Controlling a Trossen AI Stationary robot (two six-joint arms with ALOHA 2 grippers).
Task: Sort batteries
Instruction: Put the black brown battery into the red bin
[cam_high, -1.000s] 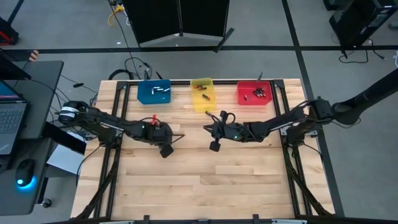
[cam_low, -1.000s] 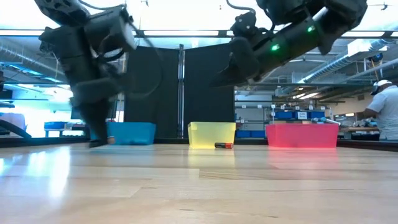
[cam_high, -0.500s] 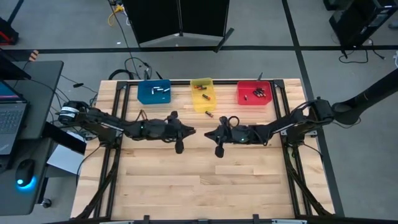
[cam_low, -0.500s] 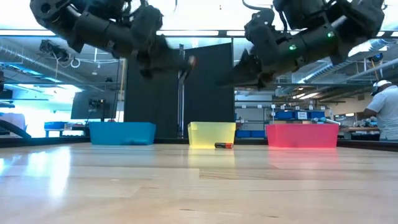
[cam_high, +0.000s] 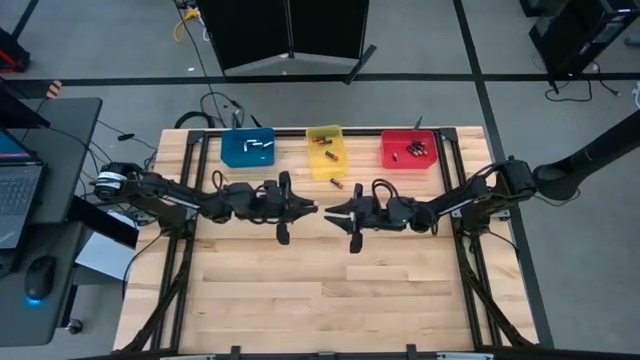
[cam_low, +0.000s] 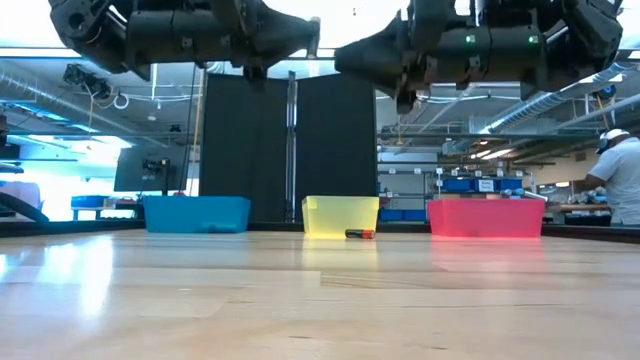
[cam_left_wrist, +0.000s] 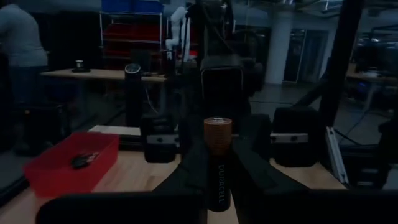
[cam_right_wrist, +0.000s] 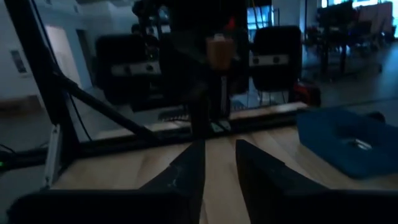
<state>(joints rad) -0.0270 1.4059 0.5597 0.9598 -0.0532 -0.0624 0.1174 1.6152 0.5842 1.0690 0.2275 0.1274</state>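
Left pincer pinching battery upright, copper top clear of fingertips, raised above desk. Right pincer directly opposite, tip to tip, fingers spread, nothing between them: likely handover so cell reaches far bin. One stray cell beside yellow bin, beyond both.

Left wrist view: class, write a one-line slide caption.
Left pincer shut on a copper-topped battery, pointing at the right arm, red bin off to one side.
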